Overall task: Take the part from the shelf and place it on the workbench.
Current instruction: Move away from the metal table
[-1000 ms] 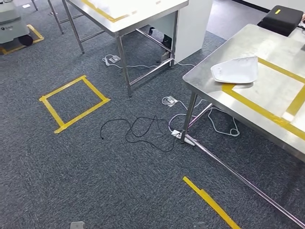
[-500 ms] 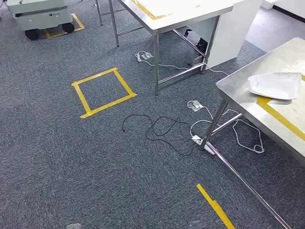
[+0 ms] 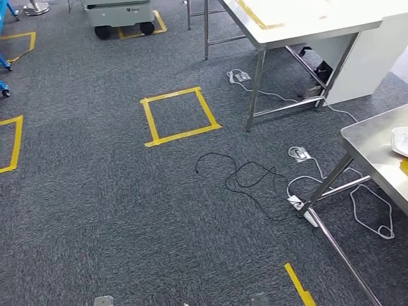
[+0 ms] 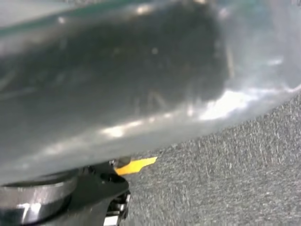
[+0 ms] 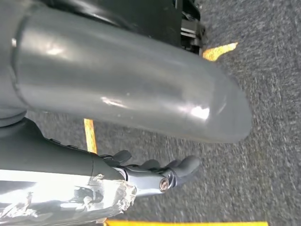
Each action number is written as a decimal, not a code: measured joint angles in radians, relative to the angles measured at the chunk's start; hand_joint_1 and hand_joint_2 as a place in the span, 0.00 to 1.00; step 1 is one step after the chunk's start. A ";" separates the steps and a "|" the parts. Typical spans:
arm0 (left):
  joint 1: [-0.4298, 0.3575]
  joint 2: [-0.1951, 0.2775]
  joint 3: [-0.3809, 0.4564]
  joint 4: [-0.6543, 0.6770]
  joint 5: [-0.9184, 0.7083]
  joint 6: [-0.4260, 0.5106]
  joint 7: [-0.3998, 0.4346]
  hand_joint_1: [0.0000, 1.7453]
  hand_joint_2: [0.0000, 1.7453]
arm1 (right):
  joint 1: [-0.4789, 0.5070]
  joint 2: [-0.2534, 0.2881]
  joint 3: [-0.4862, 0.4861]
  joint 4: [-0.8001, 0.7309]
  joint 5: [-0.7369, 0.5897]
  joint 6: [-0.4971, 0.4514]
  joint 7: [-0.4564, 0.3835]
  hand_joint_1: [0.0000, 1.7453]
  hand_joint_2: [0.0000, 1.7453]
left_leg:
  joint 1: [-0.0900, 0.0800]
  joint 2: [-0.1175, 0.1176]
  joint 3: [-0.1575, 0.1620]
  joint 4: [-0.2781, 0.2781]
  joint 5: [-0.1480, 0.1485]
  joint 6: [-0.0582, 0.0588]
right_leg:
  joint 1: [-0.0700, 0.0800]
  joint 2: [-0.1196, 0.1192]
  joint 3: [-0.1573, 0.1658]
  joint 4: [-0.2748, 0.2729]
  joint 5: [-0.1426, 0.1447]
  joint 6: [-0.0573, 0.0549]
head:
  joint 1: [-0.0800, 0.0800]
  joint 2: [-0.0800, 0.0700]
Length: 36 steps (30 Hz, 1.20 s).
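A: What is the biggest thing here?

B: The floor (image 3: 96, 217). It is dark grey carpet with a rough speckled weave. At about 12 o'clock lies a square of yellow tape (image 3: 180, 117), flat and thin. A short yellow strip (image 3: 299, 285) lies at 5 o'clock.

A: And the furniture?

B: Two steel counters with smooth, shiny tops and thin round legs. The far counter (image 3: 308, 25) is at 1 o'clock, with yellow tape on top. The near counter (image 3: 373, 150) is at 3 o'clock. At its edge I see a small piece of a white, flat, smooth part (image 3: 400, 141), cut by the picture's border. It lies on the counter top.

A: Something on the floor between them?

B: A thin black cable (image 3: 240, 178) in loose loops, and white cables with a white power strip (image 3: 301, 207) beside the counter leg. A grey wheeled cart (image 3: 120, 13) stands at 11 o'clock.

A: The hands?

B: The right hand (image 5: 156, 172) hangs above the carpet, dark fingers (image 5: 184, 167) slightly curled but apart, holding and touching nothing. For the left hand (image 4: 106, 188) I cannot tell; a blurred grey cover hides it.
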 joint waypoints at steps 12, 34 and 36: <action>-0.024 -0.010 -0.083 0.004 -0.173 0.000 0.018 0.00 0.00 | -0.361 0.054 -0.007 0.018 -0.187 -0.150 0.222 0.00 0.00 | 0.006 0.175 -0.039 0.072 -0.007 -0.035 | 0.003 -0.173 0.009 -0.010 0.004 -0.008 | -0.014 0.000; -0.070 -0.002 -0.141 0.004 -0.229 -0.014 0.071 0.00 0.00 | -0.468 0.065 -0.011 0.145 -0.329 -0.301 0.176 0.00 0.00 | 0.004 0.045 -0.049 0.051 -0.018 -0.028 | -0.005 -0.055 -0.032 0.002 0.033 -0.015 | -0.006 0.000; -0.077 -0.002 -0.144 0.005 -0.233 -0.017 0.064 0.00 0.00 | -0.469 0.064 -0.011 0.146 -0.365 -0.313 0.144 0.00 0.00 | 0.006 0.099 -0.109 0.174 -0.080 -0.036 | -0.002 -0.088 -0.029 -0.002 0.032 -0.023 | -0.011 0.000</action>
